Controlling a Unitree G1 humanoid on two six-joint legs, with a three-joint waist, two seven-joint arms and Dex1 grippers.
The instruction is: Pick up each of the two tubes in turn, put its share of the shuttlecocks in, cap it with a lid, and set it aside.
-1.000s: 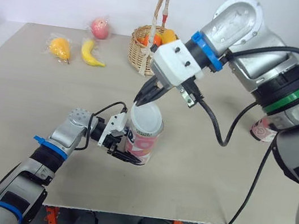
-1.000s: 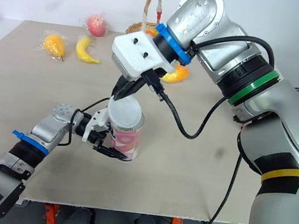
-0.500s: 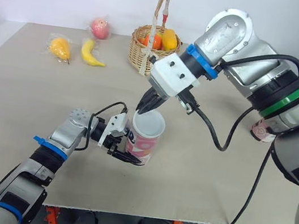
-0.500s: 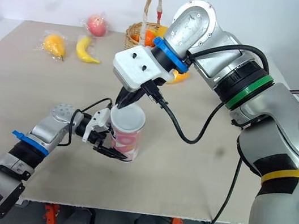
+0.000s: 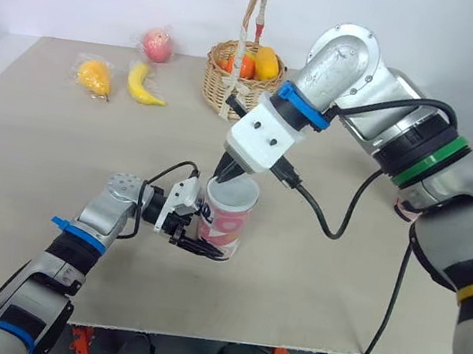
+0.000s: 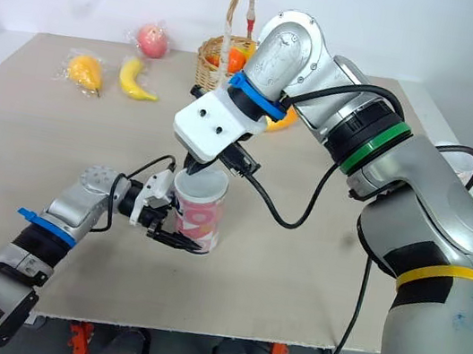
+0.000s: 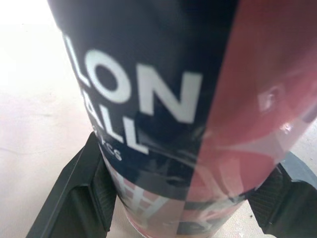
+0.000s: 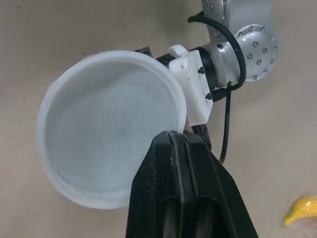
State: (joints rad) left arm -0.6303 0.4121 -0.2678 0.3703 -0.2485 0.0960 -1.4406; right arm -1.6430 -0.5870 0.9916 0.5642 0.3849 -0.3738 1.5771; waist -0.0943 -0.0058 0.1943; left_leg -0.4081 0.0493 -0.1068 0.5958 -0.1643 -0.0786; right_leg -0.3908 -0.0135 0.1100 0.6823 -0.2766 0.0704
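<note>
A: Grip first: what has the right gripper [image 8: 181, 146] got?

B: Its two black fingers are pinched together on the rim of the white lid [image 8: 106, 148]. They hold one edge only, so the rest of the lid is free to settle over the tube's mouth.

A: And the tube [image 5: 226, 225] itself?

B: It is upright on the table [image 5: 43, 136], with the lid lying on its top. I can't tell whether the lid is pressed fully home.

A: Why is the left gripper [image 5: 198, 242] so low?

B: It is clamped around the tube near its base, one finger on each side. I'd say that braces the tube against the push from above and leaves the top free for the right arm.

A: Are the shuttlecocks inside?

B: That's hidden, because the lid covers the opening.

A: Is anything crowding the work?

B: No. The basket [image 5: 226, 75] of fruit and the banana [image 5: 145, 85] sit well apart, towards the far side of the table.
</note>
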